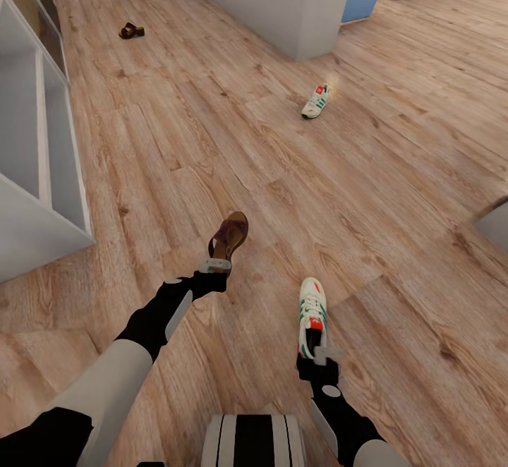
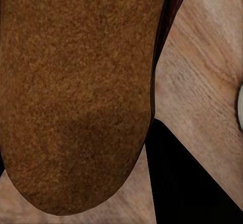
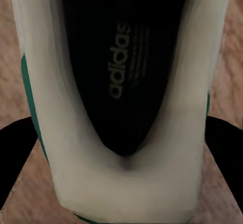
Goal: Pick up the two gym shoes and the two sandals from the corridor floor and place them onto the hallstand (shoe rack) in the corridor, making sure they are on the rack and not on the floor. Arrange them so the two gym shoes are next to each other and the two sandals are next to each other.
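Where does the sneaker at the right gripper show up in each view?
Head view: sneaker low, right of centre, heel at the right gripper.
Right wrist view: its heel and dark opening seen close up, insole lettering visible.
Left wrist view: no sneaker I can identify; sandal instead.
Shared landmark: wood floor.

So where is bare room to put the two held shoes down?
The hallstand compartments look bare. Open floor lies between the far sandal and far gym shoe. Crowded near both claws: left, right.
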